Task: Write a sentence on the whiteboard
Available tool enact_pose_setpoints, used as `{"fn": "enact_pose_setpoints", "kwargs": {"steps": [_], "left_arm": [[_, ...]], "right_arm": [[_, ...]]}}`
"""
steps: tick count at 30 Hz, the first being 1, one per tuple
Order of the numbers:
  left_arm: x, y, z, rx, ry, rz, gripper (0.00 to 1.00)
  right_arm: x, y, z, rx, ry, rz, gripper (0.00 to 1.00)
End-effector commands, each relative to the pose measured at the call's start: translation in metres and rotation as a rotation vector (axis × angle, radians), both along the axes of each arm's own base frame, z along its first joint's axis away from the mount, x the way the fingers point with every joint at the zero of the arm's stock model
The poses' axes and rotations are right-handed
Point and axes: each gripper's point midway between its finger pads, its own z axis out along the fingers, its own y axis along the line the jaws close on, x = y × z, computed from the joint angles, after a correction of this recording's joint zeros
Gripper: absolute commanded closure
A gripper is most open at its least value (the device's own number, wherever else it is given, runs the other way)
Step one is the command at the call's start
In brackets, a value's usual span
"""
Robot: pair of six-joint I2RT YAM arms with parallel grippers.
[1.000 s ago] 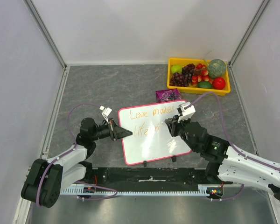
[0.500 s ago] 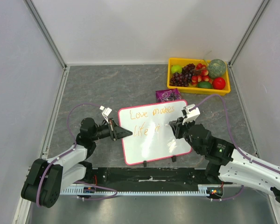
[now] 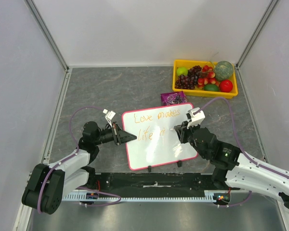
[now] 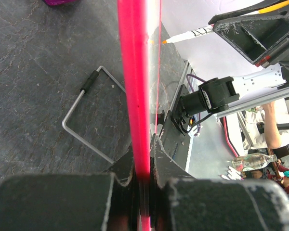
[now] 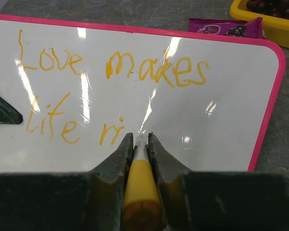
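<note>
Top view: yellow bin (image 3: pixel 197 93) at upper right, against the back of the table. Contents: dark grapes (image 3: pixel 188 80), green apple (image 3: pixel 182 71), red apple (image 3: pixel 226 85), grey-green melon (image 3: pixel 224 70), small red fruit between them, kind not resolvable. Purple packet (image 3: pixel 173 98) lies outside the bin, just below its lower-left corner.

Whiteboard (image 3: pixel 156 144) at frame centre, its top right corner next to the packet. Sentence (image 5: pixel 111 96) reads "Love makes" over "life ri".

Left gripper (image 3: pixel 119 134): fingers clamped on the board's left pink frame edge.

Right gripper (image 5: pixel 137 139): fingers pinched on an orange marker (image 5: pixel 138 192), over the right part of the board. Tip is at the board surface just right of "ri"; contact cannot be told.
</note>
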Motion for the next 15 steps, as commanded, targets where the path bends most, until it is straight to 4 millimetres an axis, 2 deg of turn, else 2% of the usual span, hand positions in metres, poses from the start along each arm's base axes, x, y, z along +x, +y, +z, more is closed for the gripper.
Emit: {"fn": "enact_pose_setpoints", "kwargs": {"steps": [1,15], "left_arm": [[0.0087,0.0064,-0.0232,0.105,-0.093,0.035,0.98],[0.0093,0.0066,-0.0233,0.106,-0.091,0.036,0.98]], "right_arm": [[0.0029,0.0044,0.0079,0.036,-0.009,-0.006,1.0],[0.0068,0.011,0.0007,0.021,-0.005,0.002,1.0]]}}
